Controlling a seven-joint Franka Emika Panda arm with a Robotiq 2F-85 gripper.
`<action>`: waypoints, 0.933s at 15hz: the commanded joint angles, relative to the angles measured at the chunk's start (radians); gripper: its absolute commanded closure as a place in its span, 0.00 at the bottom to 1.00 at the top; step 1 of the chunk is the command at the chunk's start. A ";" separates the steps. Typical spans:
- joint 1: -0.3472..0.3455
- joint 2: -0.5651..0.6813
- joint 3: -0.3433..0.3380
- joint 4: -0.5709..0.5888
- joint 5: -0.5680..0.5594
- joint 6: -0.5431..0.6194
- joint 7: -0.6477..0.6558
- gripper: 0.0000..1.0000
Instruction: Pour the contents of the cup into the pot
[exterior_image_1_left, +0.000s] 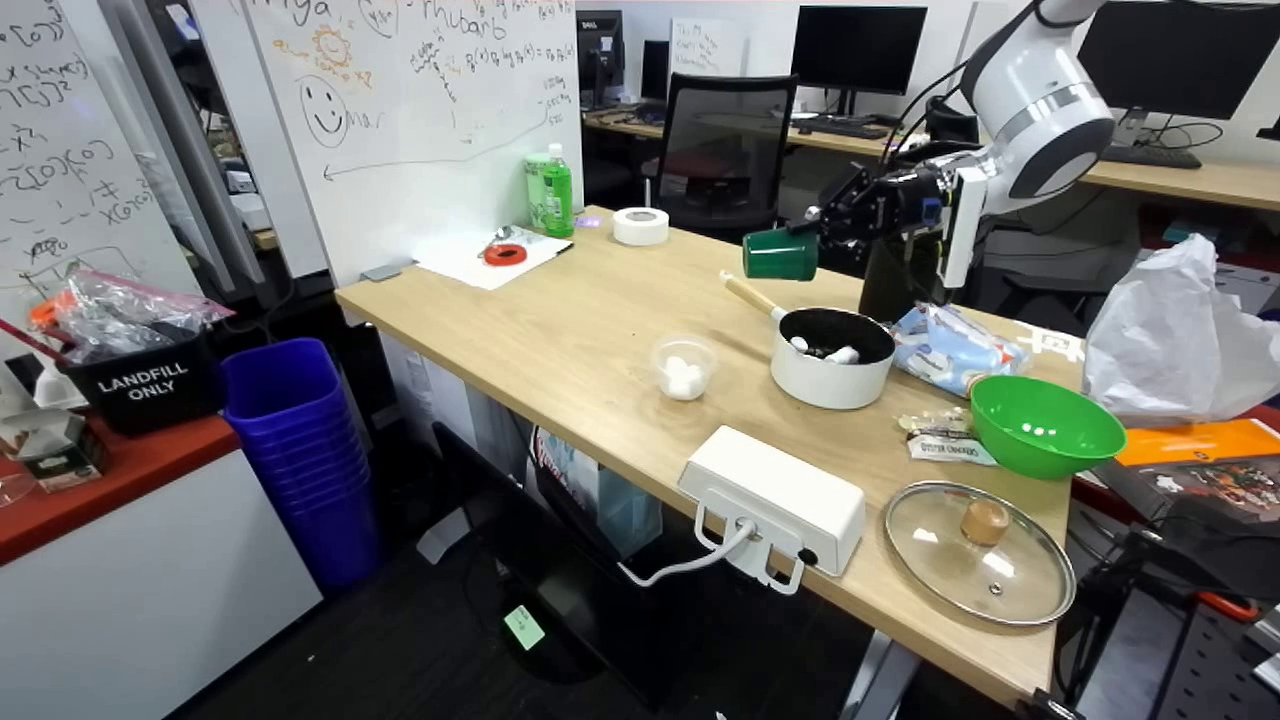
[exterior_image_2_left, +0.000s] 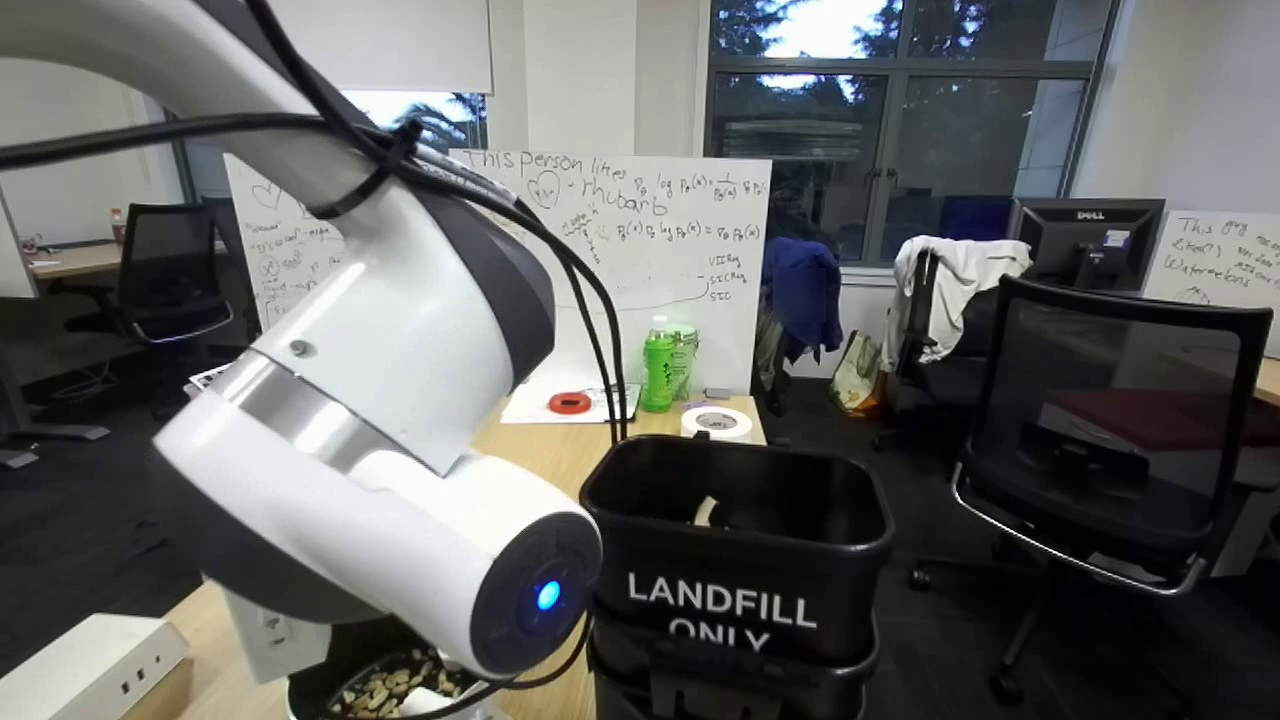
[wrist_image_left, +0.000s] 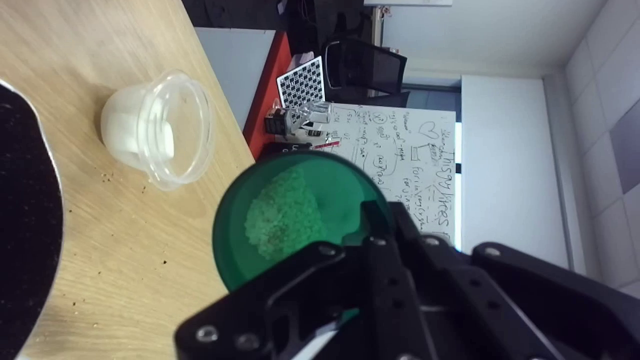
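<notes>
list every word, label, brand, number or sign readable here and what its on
"LANDFILL ONLY": black bins in both exterior views
"DELL": computer monitor
"This person likes", "rhubarb", "log": large whiteboard
"This guy", "Watermelons": smaller whiteboard
"This guy likes": handwritten whiteboard, sideways in the wrist view
Too small or blurred: most other handwriting; print on the green bottle, light-blue packet and white sachet

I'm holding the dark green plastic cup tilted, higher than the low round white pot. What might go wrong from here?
Spill: I can't tell whether the cup lines up over the pot, so the pale grains inside might scatter on the light wooden table.
Slip: the black gripper pinches the cup on one side near its rim, so the cup may swivel.
Bump: a low sweep might knock the clear plastic tub near the pot.
</notes>
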 joint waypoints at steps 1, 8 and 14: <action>0.012 -0.068 -0.018 -0.114 0.090 0.029 -0.119 0.99; 0.026 -0.133 -0.039 -0.256 0.232 0.022 -0.262 0.99; 0.040 -0.086 -0.045 -0.275 0.329 0.043 -0.347 0.99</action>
